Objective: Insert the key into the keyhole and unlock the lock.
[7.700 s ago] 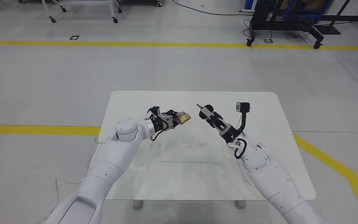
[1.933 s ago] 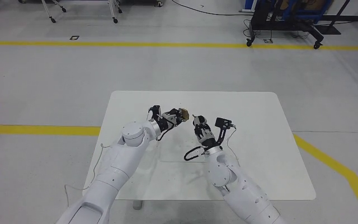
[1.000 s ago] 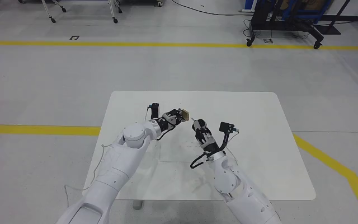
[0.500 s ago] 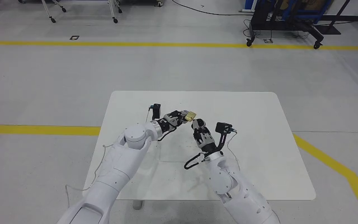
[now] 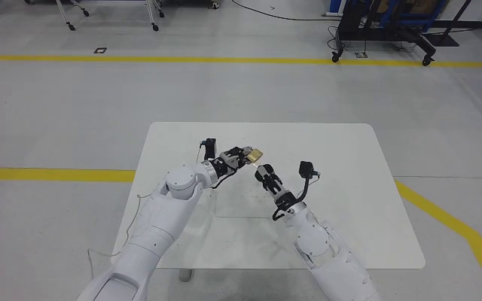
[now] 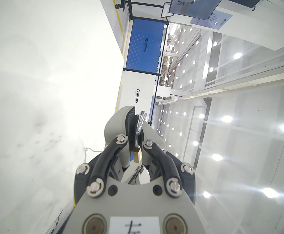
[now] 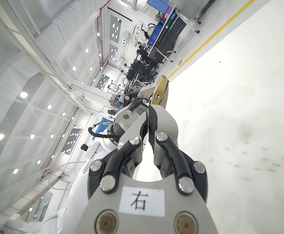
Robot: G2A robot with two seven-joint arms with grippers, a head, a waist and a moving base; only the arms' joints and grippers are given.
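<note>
Lock [image 7: 160, 90]: brass body, seemingly silver shackle [image 6: 141, 120]

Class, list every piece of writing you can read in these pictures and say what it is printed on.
"右": right wrist label, on the base of the right gripper.
"左", cut by the picture's edge: left wrist label, on the base of the left gripper.
Blue panel and white panel: a brand word, left unquoted.
Posters: too small to read.

Lock [image 5: 256, 155] in left hand [image 5: 242, 157]; table [image 5: 339, 150] beneath
</note>
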